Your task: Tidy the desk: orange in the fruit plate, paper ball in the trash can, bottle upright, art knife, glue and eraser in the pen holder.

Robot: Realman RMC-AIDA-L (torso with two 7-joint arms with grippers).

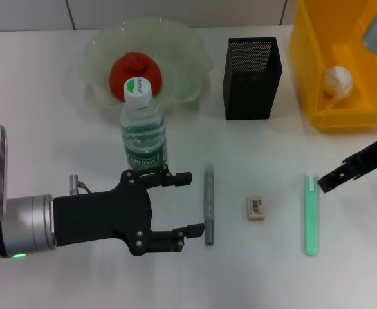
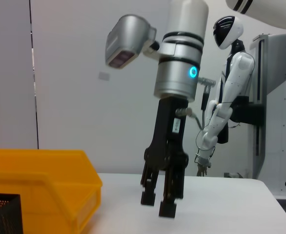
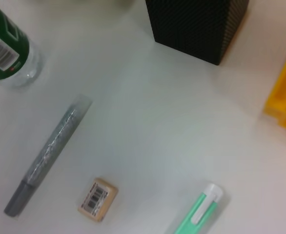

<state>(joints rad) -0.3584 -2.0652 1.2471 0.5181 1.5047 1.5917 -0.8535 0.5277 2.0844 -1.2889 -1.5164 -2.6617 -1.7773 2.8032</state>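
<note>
Left tool (image 1: 190,203) sits low over the table (image 1: 40,96), fingers spread wide, nothing between them – its lower fingertip is just beside the grey glue stick (image 1: 208,205). Right tool (image 1: 333,177) hangs near the green art knife (image 1: 311,214); its fingers stand wide apart with nothing held. Bottle (image 1: 143,132) upright, orange (image 1: 134,73) in the fruit plate (image 1: 188,64), paper ball (image 1: 338,82) in the trash can (image 1: 304,64). Eraser (image 1: 255,208) lies flat between glue and knife – pen holder (image 1: 251,77) behind them.
</note>
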